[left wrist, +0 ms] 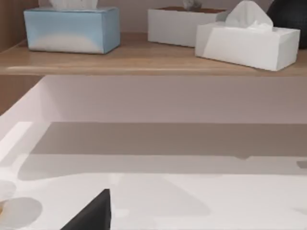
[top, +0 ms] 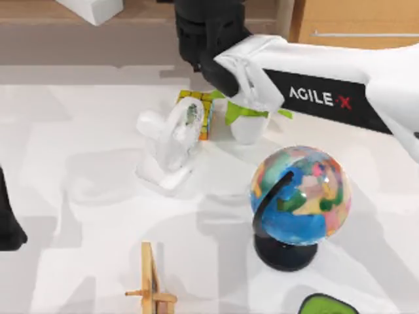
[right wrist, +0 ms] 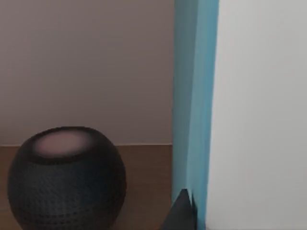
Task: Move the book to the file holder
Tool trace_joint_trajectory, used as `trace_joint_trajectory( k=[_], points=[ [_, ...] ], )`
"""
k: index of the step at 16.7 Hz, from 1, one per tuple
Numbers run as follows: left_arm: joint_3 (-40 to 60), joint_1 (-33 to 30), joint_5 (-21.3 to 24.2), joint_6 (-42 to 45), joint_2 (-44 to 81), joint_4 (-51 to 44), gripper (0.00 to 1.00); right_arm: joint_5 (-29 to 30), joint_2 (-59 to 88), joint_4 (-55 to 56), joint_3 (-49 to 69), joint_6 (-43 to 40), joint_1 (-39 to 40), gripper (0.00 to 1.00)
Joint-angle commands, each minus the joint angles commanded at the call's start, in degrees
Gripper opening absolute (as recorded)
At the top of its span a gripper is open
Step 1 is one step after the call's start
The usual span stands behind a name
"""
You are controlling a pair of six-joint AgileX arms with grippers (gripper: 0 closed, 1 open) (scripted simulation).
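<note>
The book (right wrist: 194, 96) stands upright right in front of the right wrist camera, showing a narrow light-blue face. A black fingertip (right wrist: 181, 211) presses against its lower part. A broad white surface (right wrist: 259, 115) adjoins it; I cannot tell whether that is the book's pages or something else. In the top view my right gripper (top: 200, 39) is at the back centre of the table, near the shelf, shut on the book. The file holder is out of view. My left arm (top: 8, 226) is parked at the table's left edge.
A globe (top: 301, 196) stands front right, with a white cup and green plant (top: 247, 121), a colour cube (top: 196, 104) and a white fan-like object (top: 171, 140) in the middle. A wooden easel (top: 150, 281) is at the front. Tissue boxes (left wrist: 72, 28) and a dark round speaker (right wrist: 67, 179) sit on the shelf.
</note>
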Motion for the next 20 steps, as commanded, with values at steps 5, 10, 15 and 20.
trace_joint_trajectory(
  k=[5, 10, 15, 20],
  points=[
    [0.0, 0.0, 0.0, 0.0, 0.0, 0.0, 1.0, -2.7, -13.3, -1.5, -16.8, 8.8, 3.0, 0.0],
    [0.0, 0.0, 0.0, 0.0, 0.0, 0.0, 1.0, -7.3, -31.6, -2.2, -37.5, 21.5, 4.7, 0.0],
    [0.0, 0.0, 0.0, 0.0, 0.0, 0.0, 1.0, -13.8, -48.2, -1.6, -55.7, 36.0, 0.0, 0.0],
    [0.0, 0.0, 0.0, 0.0, 0.0, 0.0, 1.0, -22.6, -55.3, -0.5, -67.9, 50.6, -14.5, 0.0]
  ],
)
